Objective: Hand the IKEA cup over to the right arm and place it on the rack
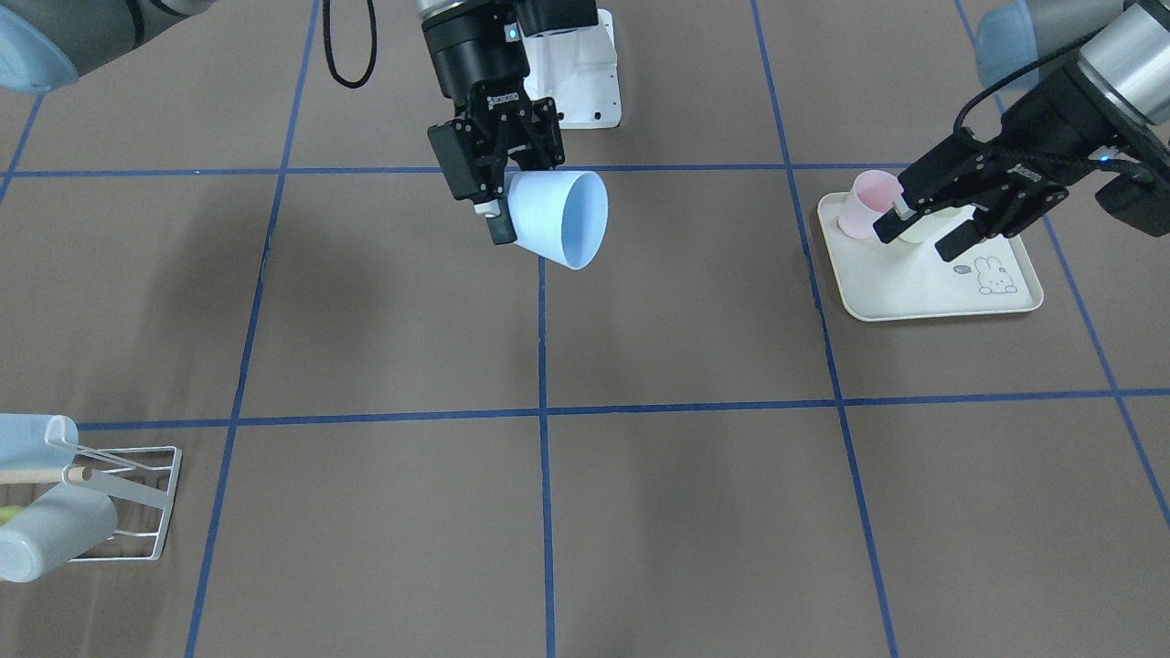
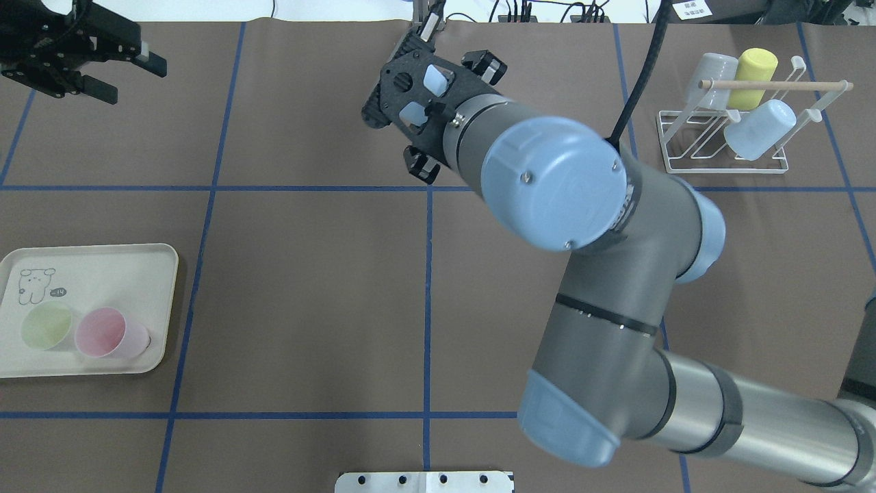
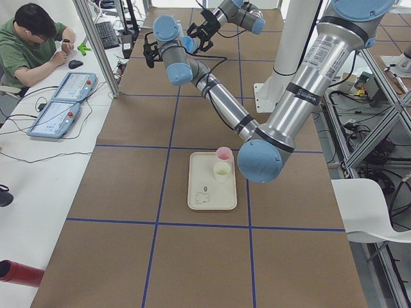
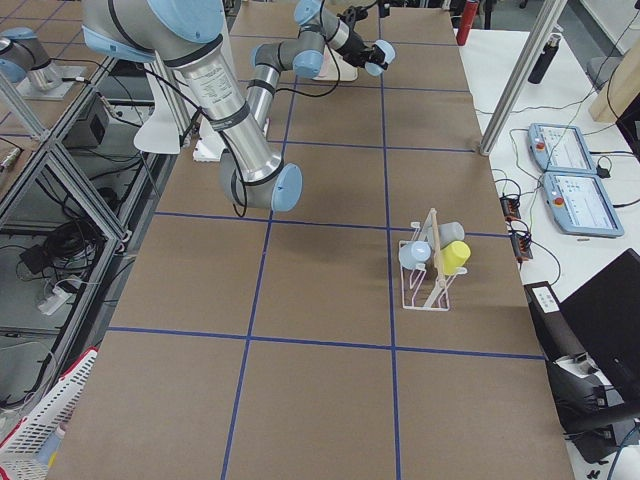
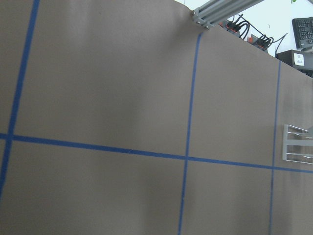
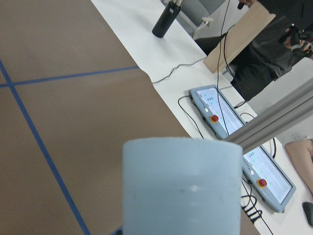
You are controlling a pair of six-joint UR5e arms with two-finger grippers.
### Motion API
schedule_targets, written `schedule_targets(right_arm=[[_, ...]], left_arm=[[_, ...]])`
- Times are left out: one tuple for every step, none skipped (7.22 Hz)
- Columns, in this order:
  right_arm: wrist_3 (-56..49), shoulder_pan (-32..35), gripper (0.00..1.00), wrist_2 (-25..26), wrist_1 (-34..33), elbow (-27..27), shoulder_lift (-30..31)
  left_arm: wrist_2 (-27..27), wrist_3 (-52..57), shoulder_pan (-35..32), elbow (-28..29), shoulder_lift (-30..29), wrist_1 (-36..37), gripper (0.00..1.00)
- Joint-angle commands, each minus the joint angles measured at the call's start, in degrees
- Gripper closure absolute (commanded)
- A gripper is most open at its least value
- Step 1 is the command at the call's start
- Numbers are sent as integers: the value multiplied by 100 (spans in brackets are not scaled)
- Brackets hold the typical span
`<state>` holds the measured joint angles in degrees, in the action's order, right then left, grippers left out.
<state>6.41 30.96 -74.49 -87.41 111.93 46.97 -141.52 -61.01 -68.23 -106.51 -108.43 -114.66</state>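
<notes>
Handover is judged done. The IKEA cup (image 1: 562, 219), pale blue, is clamped at its base by the right gripper (image 1: 507, 208). It is held on its side in the air, mouth turned away from the fingers, at about 12 o'clock in the overhead view. The left gripper (image 1: 916, 242) is seen with jaws apart and nothing between them, raised at about 10 o'clock overhead, well apart from the cup. The rack (image 2: 712, 154) is found at 2 o'clock overhead, already loaded with a grey cup (image 2: 712, 72), a yellow cup (image 2: 751, 68) and a second blue cup (image 2: 759, 129). Left to do: the cup is to be carried to the rack, slipped over a free prong and released. A pink cup (image 2: 109, 333) and a green cup (image 2: 46, 326) are seen on the tray (image 2: 137, 274) at 8 o'clock.
</notes>
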Motion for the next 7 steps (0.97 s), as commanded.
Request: schedule_targets(right_arm=[[-1092,821,56,-1153,-846,196,379],[-1820,1050,57,-1164,-865,389,844],[-2471,1270,59,-1164,-865,582,1301],[-3183,1524,61,-1164,-865,767,1741],[-4156,1849,63,-1164,-865,951,2267],[-5236,2244,69,-1155,-865,979,2690],[-6273,2587,74,-1094,-865,919,2973]], left_arm=[[535,1577,-24,16,662,22,0],[729,2628,-111,34,856,301,0],[783,3639,-390,-1,876,982,0],[784,3893,-419,-27,867,1216,0],[784,3895,-420,-28,928,1218,0],[784,3895,-420,-54,937,1218,0],[766,3887,-420,-158,1042,1227,0]])
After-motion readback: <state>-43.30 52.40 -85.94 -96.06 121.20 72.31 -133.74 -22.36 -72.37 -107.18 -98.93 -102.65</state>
